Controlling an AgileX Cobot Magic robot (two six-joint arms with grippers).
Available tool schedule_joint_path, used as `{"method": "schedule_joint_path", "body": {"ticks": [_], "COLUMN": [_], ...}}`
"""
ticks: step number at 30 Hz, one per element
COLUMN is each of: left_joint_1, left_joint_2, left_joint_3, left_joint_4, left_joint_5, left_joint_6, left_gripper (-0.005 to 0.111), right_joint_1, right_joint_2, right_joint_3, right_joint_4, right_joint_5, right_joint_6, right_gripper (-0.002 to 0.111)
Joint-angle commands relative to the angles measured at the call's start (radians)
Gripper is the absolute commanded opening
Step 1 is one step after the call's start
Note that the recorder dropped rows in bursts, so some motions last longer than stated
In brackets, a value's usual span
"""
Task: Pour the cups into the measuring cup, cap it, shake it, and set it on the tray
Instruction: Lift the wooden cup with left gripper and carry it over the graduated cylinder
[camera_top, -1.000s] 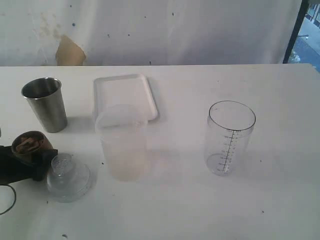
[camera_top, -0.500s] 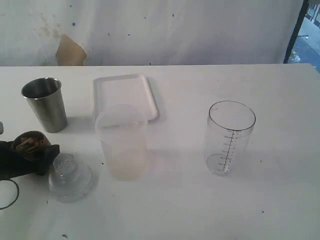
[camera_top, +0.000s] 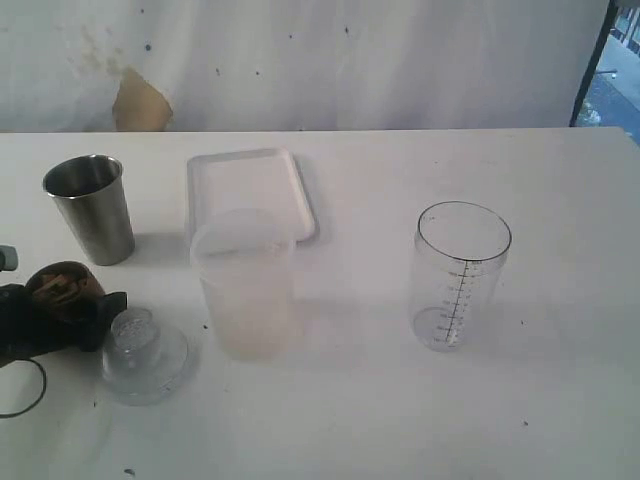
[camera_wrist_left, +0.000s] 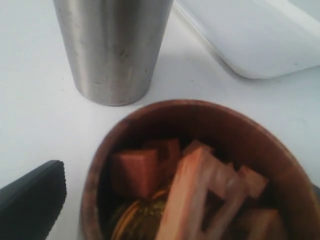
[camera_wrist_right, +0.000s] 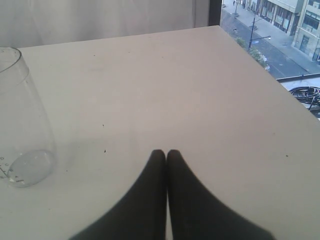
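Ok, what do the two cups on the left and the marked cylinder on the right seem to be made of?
Tapered tumbler: metal, likely stainless steel; brushed grey sheen with streaky reflections.
Rounded cup: looks like wood; matte reddish-brown wall, though the grain is not clear.
Marked cylinder: clear, probably plastic; see-through wall with a printed black scale.

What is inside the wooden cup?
The wooden cup holds reddish-brown blocks and paler tan sticks, piled over a yellow-green thing. The pile covers the cup's bottom, so anything deeper cannot be seen.
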Motion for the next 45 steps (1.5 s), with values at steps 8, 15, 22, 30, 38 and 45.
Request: {"method": "schedule_joint_path", "body": {"ticks": [8, 15, 22, 30, 38, 45], "left_joint_1": [-0.003, -0.003, -0.003, -0.003, -0.003, -0.11], "left_joint_2": [0.046, 0.046, 0.046, -0.084, -0.304, -0.408], "left_joint_3": [-0.074, -0.074, -0.074, -0.074, -0.072, -0.273], "left_joint_4": [0.02, 0.02, 0.075, 0.161, 0.323, 0.446], "left_joint_5": [0.072, 0.062, 0.04, 0.069, 0.137, 0.308], "left_joint_6": [-0.031, -0.031, -0.047, -0.153, -0.313, -0.548], "left_gripper": [0.105, 0.075, 0.0, 0.0, 0.0, 0.0], "right_joint_1": [0.003, 0.003, 0.003, 0.003, 0.003, 0.003], "right_joint_2": [-0.005, -0.005, -0.005, -0.005, -0.005, -0.005], "right_joint_3": [0.001, 0.001, 0.001, 0.001, 0.001, 0.001], "right_joint_4": [-0.003, -0.003, -0.003, -0.003, -0.003, -0.003], "right_joint_5": [-0.005, -0.005, -0.005, -0.005, -0.005, -0.005], "right_joint_6": [0.004, 0.004, 0.004, 0.004, 0.004, 0.004], "right_gripper": [0.0, 0.0, 0.0, 0.0, 0.0, 0.0]}}
